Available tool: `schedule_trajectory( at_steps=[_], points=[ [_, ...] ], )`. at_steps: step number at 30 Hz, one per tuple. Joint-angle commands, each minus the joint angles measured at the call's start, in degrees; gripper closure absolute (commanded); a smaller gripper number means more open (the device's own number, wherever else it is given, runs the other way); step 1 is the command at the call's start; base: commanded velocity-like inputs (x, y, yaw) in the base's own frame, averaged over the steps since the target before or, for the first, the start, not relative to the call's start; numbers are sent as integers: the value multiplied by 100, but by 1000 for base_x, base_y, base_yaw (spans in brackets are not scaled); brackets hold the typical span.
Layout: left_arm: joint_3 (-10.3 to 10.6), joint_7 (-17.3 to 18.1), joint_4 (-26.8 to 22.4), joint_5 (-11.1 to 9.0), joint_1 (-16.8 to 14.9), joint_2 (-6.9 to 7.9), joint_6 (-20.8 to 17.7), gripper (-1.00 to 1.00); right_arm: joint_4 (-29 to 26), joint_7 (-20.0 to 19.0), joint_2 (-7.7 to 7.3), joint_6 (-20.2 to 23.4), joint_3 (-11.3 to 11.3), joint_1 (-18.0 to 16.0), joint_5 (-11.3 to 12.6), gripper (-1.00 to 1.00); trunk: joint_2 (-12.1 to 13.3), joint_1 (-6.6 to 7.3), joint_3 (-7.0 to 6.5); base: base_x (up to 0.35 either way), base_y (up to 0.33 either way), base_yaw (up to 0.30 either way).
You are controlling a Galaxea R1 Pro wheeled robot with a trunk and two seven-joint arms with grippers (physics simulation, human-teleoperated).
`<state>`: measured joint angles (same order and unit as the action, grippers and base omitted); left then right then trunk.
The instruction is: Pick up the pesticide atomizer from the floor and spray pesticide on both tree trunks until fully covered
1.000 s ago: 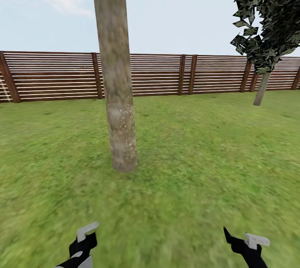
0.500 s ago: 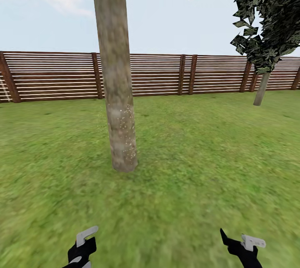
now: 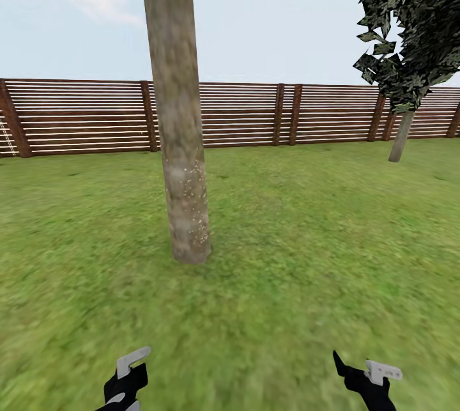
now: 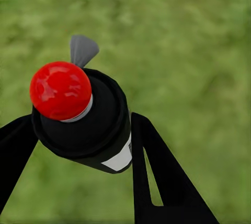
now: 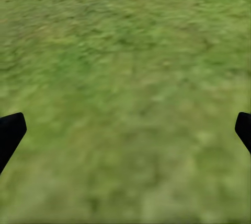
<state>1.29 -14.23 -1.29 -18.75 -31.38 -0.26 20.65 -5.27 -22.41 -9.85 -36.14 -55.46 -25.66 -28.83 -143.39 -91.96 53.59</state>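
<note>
Already the left pincer grips the pesticide atomizer; the right pincer gapes over grass. Spraying is under way: next, aim at the speckled tree trunk.

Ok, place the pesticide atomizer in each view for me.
Left wrist view: pesticide atomizer centre-left, clamped between the fingers.
Head view: cannot tell it apart from the left gripper, bottom left.
Right wrist view: right gripper open over grass.
Shared landmark: the grass.

A thick tree trunk stands on the lawn at eleven o'clock, before the fence.
</note>
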Motion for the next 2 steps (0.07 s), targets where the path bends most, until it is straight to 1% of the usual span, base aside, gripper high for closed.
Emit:
schedule_trajectory(
  at_steps=[1, 2],
  points=[
    [4, -1, 1, 3, 0, 0, 0, 100, 0, 0, 0, 0, 0, 0, 0, -100, 0, 0, 0, 0, 0, 0],
    [5, -1, 2, 3, 0, 0, 0, 100, 0, 0, 0, -1, 0, 0, 0, -100, 0, 0, 0, 0, 0, 0]
  ],
)
